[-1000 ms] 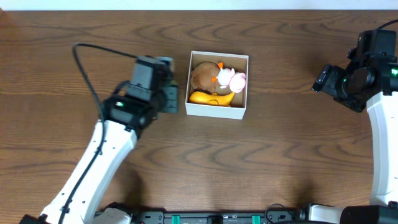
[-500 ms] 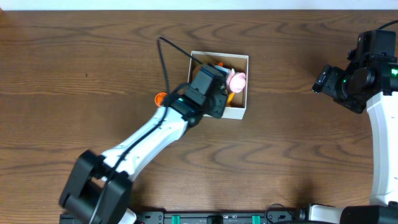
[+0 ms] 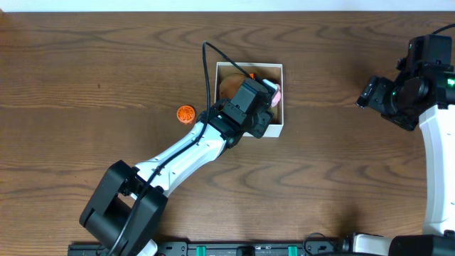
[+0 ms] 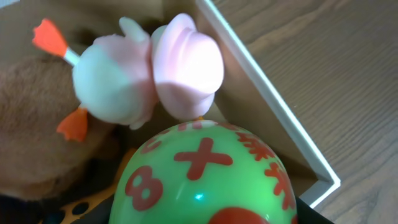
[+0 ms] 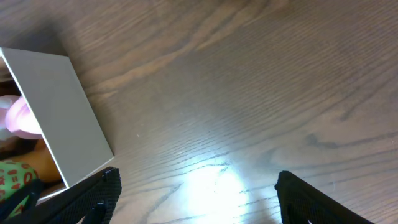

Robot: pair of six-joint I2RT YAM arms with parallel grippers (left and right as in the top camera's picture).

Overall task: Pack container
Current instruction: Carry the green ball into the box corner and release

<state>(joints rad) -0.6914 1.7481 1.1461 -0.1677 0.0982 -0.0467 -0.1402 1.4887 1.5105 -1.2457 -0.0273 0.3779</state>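
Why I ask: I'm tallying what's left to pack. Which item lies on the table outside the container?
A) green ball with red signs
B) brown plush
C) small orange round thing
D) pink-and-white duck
C: overhead, the small orange round thing lies on the table left of the container; the left wrist view shows the duck, brown plush and green ball within its walls.

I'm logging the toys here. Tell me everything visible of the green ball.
The green ball looks like glossy plastic, printed with red symbols: an 8, a cross, others cut off. It is over a corner of the container, close under the left wrist camera. A pink-and-white duck toy lies just beyond it, seemingly touching; a brown plush lies beside. Its lower part is out of frame and the black jaws show only in part at both sides, so whether it is gripped cannot be told.
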